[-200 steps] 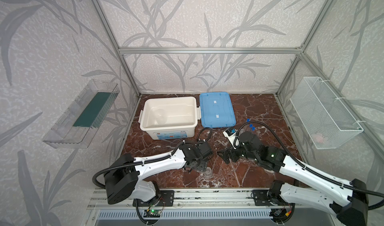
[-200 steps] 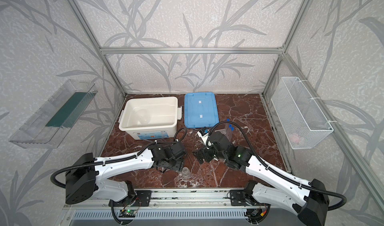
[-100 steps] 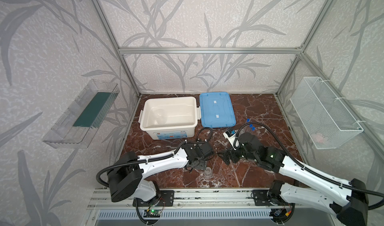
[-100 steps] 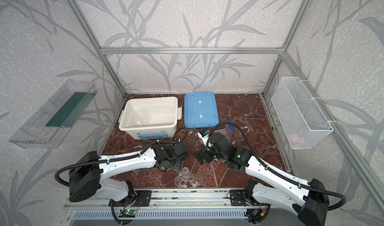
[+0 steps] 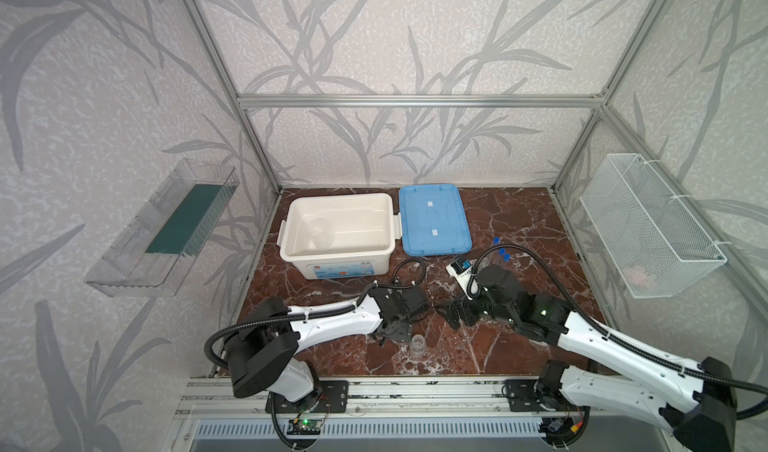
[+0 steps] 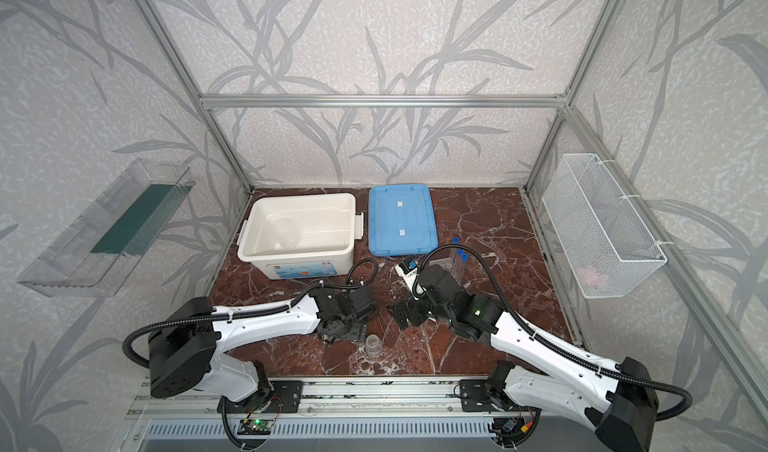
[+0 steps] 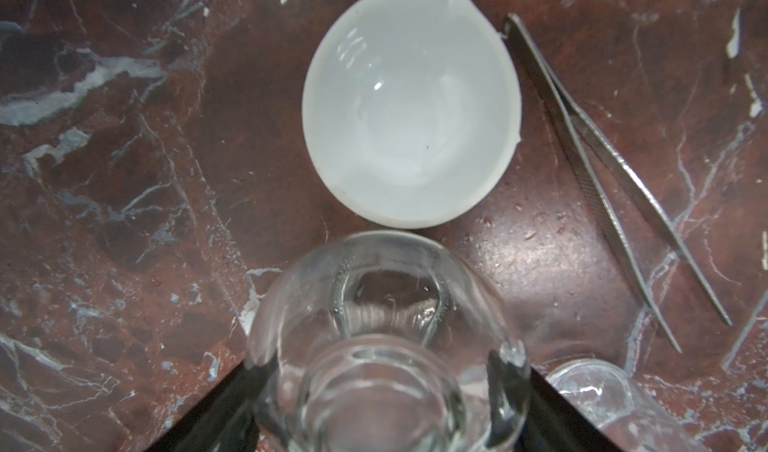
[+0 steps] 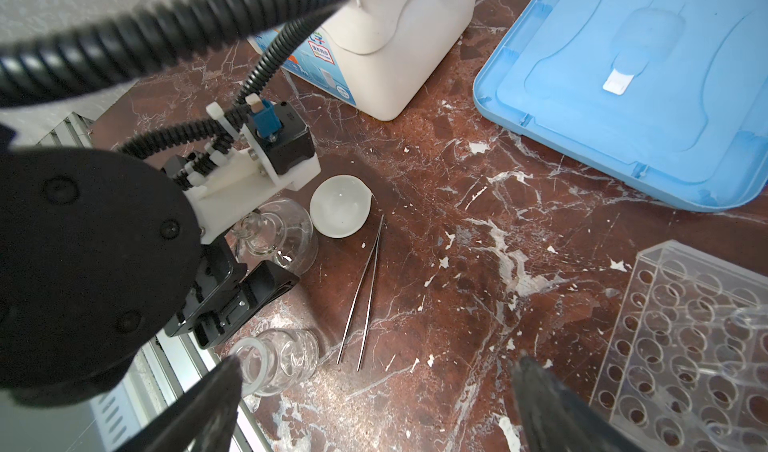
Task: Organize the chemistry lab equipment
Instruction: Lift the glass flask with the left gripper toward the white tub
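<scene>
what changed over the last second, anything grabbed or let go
Only the left arm's big black joint swung slightly toward the middle; the left gripper stays astride the flask on the table, grip unclear. Nothing visibly taken or released. The right gripper is open and still; small beaker, white dish, tweezers, box and lid unmoved.

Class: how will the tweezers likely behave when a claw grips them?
The tweezers are thin metal, so probably light and slippery. They lie flat on the table, so likely hard to get under. Their splayed legs may pinch together.
</scene>
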